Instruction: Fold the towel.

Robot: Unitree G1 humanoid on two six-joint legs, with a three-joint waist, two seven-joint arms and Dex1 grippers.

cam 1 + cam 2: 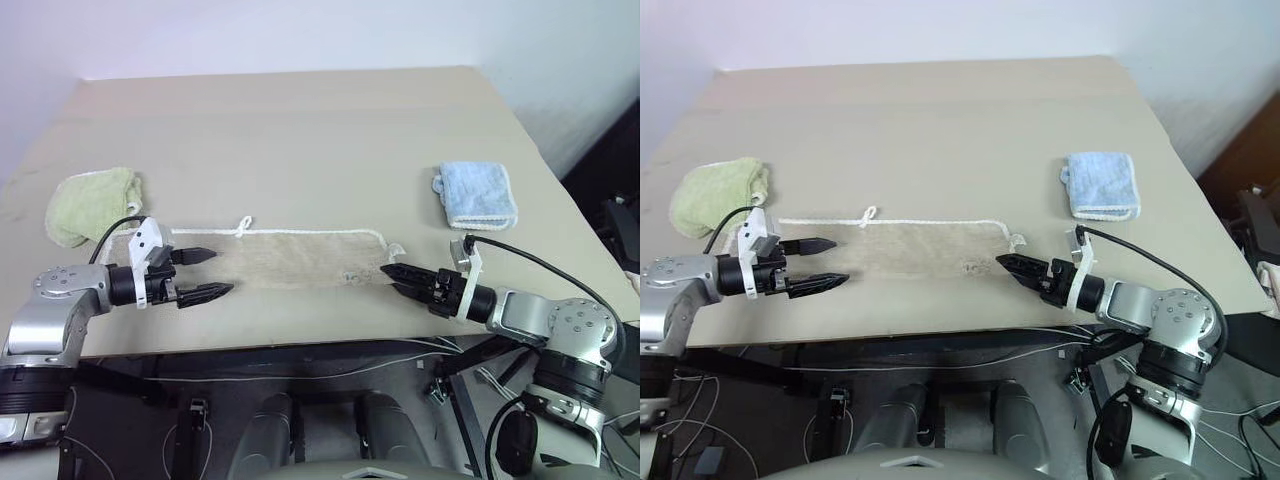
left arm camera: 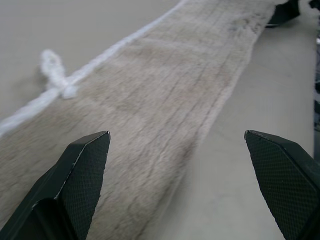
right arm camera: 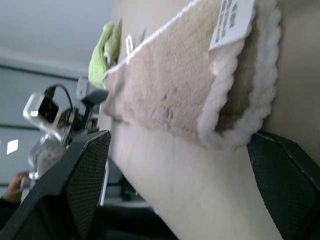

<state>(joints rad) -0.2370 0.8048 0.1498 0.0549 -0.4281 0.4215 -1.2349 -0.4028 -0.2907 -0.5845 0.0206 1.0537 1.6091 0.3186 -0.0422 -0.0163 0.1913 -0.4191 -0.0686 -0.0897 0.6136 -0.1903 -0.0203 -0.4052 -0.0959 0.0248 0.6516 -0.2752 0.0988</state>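
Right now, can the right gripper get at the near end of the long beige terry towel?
Probably yes: the right gripper is open, just off the beige towel end, nothing between.

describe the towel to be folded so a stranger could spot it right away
On the table, look along the near edge between the two grippers. The towel lies there as a long flat beige strip with a white corded hem and a small loop, unlike the bunched green towel and folded blue towel farther back.
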